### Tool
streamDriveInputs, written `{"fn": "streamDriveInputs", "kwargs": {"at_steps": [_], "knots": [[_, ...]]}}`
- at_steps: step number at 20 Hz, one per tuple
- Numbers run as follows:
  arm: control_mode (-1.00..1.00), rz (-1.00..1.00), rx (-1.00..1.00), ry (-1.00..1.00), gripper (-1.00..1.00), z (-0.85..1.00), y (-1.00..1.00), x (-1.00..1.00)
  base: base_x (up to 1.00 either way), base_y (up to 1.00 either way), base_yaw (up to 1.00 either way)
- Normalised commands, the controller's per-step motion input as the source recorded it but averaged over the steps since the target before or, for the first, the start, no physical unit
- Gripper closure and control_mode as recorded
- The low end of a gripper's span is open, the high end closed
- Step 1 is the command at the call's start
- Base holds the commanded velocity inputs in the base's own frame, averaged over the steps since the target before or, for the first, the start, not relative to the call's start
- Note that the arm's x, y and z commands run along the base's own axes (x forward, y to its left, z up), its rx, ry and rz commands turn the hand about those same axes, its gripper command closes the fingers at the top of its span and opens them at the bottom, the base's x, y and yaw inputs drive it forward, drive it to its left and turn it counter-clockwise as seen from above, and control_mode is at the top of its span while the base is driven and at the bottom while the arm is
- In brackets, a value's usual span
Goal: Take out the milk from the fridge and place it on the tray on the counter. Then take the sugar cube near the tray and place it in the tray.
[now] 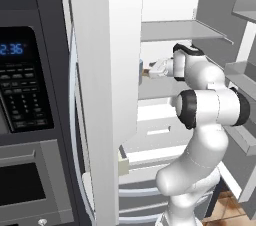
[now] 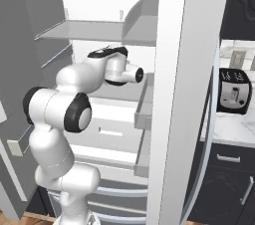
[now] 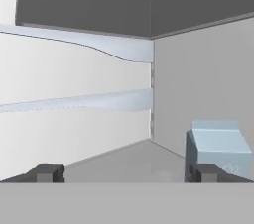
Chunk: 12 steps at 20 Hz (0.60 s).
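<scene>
A: Start at the gripper [image 3: 126, 172]. What is it doing?

B: Its jaws stand spread as wide as they go, with nothing between them. In the hand view the two dark fingertips [image 3: 47, 172] rise at the bottom corners, far apart, over a bare grey shelf [image 3: 124, 161].

A: And the milk [image 3: 220, 146]?

B: It is the pale blue carton standing on that shelf, off toward one fingertip. That tip overlaps its lower edge in the picture, but I cannot tell whether they touch. The carton is clearly not centred between the jaws. It stands close to the grey side wall of the compartment, well forward of the back corner.

A: Where is the arm?

B: In the left base view it reaches sideways into the fridge [image 1: 120, 45], with the hand going behind the edge of the white wall; a sliver of blue shows just past it. The right base view shows the wrist at the middle shelf level, above the white drawers [image 2: 112, 132]. A toaster [image 2: 233, 91] stands on the counter [image 2: 226, 129] beyond the fridge.

A: So which step?

B: The first one, I would say: the approach to the carton, not yet a grasp.

A: The next move?

B: Probably shifting the hand sideways until the carton sits midway between the fingers, easing forward, then closing. The wall is near, so there is little room for the outer finger.
</scene>
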Motion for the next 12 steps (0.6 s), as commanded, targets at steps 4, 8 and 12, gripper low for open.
{"fn": "streamDriveInputs", "kwargs": {"at_steps": [4,8,12], "knots": [[-1.0,0.0,0.0,0.0,-1.0,-0.09,0.04,0.23,0.0,0.0,0.0],[-1.0,0.01,0.0,0.0,-1.0,-0.12,0.06,0.21,0.0,0.0,0.0],[-1.0,0.0,0.0,0.0,-1.0,-0.09,0.07,0.22,0.0,0.0,0.0]]}}
